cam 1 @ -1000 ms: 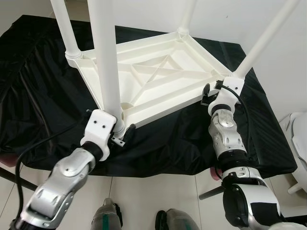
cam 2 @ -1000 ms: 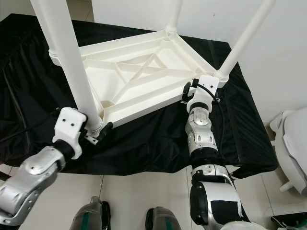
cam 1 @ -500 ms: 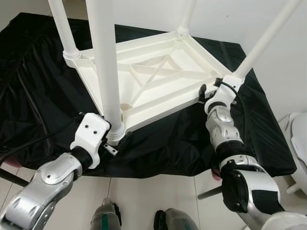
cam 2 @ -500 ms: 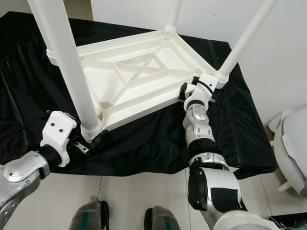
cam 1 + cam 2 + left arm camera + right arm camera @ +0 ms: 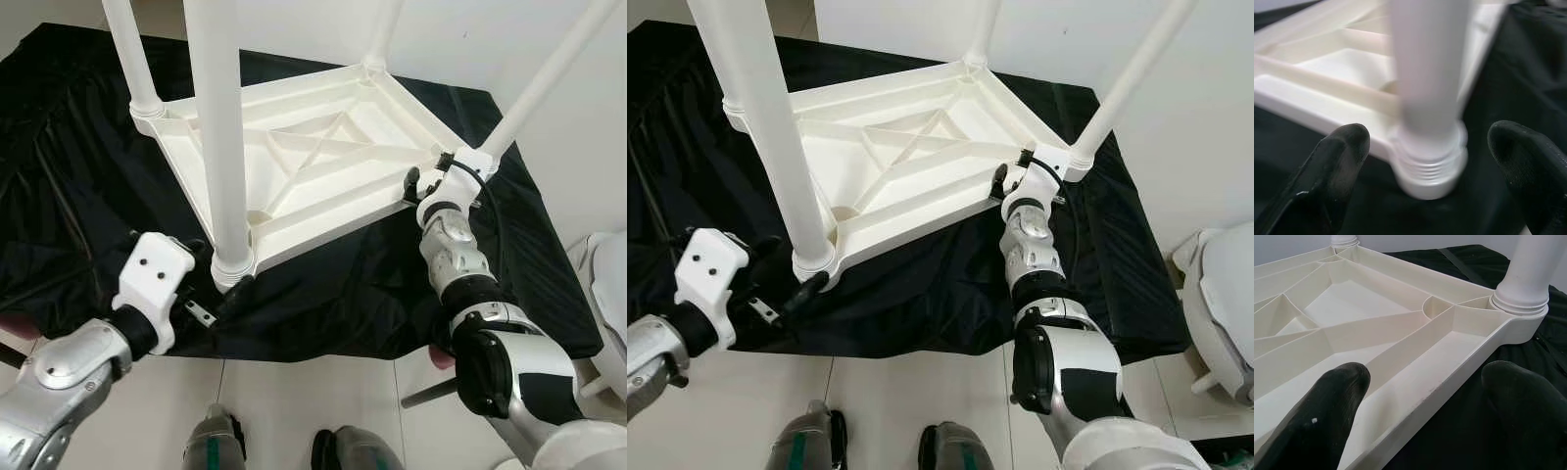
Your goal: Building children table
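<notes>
A white plastic children's table (image 5: 323, 157) lies upside down on a black cloth (image 5: 78, 196), its four legs pointing up. The near leg (image 5: 220, 127) stands in the front corner socket (image 5: 1430, 166). My left gripper (image 5: 217, 276) is open just in front of that socket, with one finger (image 5: 1337, 161) on each side and neither touching it. My right gripper (image 5: 416, 186) is open at the table's right rim (image 5: 1449, 382), next to the right leg (image 5: 1528, 269). Its fingertips (image 5: 1327, 411) straddle the rim without closing on it.
The cloth-covered surface ends at a front edge (image 5: 313, 352), with tiled floor and my feet (image 5: 216, 441) below it. A white rounded object (image 5: 612, 284) stands on the floor at the right. A white wall is close behind and to the right.
My left gripper has pulled back from the base of the near leg, toward me and to the left. My right gripper stays at the right rim.
</notes>
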`<state>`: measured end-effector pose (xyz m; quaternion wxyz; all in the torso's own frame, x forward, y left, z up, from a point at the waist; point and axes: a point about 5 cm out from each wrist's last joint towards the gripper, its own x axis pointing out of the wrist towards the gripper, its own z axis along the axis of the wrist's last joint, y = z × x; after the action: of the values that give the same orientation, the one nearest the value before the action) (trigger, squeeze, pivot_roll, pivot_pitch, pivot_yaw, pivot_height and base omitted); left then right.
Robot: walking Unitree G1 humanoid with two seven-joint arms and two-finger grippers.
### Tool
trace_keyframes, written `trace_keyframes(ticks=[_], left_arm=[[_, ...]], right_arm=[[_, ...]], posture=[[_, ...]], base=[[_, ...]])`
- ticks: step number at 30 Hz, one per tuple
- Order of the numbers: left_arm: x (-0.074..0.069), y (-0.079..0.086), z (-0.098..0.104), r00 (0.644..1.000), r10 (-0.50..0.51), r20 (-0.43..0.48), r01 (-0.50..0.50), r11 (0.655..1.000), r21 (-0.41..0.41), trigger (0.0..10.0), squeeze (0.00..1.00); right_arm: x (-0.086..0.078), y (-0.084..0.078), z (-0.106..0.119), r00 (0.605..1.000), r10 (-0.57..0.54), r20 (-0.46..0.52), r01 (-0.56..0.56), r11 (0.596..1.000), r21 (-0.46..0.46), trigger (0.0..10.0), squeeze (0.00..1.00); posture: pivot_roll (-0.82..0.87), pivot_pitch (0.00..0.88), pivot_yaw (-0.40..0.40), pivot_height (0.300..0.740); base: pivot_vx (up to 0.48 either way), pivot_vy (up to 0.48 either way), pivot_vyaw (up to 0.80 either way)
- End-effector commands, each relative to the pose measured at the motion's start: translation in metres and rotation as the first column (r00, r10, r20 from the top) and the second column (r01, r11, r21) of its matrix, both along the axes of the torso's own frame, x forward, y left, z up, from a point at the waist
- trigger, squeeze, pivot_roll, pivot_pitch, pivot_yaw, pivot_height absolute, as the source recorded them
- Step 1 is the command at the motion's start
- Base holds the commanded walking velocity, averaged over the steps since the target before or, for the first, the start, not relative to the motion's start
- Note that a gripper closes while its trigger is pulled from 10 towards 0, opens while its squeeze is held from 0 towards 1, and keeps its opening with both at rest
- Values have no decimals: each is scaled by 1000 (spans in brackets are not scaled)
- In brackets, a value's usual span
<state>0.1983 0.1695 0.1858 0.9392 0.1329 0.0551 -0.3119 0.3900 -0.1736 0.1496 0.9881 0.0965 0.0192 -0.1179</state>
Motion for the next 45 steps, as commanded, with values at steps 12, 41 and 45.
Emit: trace_keyframes(ticks=[12, 41, 45], left_arm=[[6, 37, 6, 982, 182, 52, -188, 971, 150, 10000, 0], [48, -49, 28, 956, 203, 211, -169, 971, -169, 10000, 0], [49, -61, 30, 966, 158, 205, -116, 972, -203, 10000, 0]], right_arm=[[2, 3, 1, 1000, 20, 17, -20, 1000, 5, 10000, 0], [-3, 7, -14, 999, 46, -23, -46, 999, -11, 10000, 0], [-3, 5, -17, 998, 29, -49, -29, 1000, -11, 10000, 0]], posture=[[99, 83, -125, 740], [61, 77, -113, 740], [61, 77, -113, 740]], base=[[0, 0, 0], [0, 0, 0], [0, 0, 0]])
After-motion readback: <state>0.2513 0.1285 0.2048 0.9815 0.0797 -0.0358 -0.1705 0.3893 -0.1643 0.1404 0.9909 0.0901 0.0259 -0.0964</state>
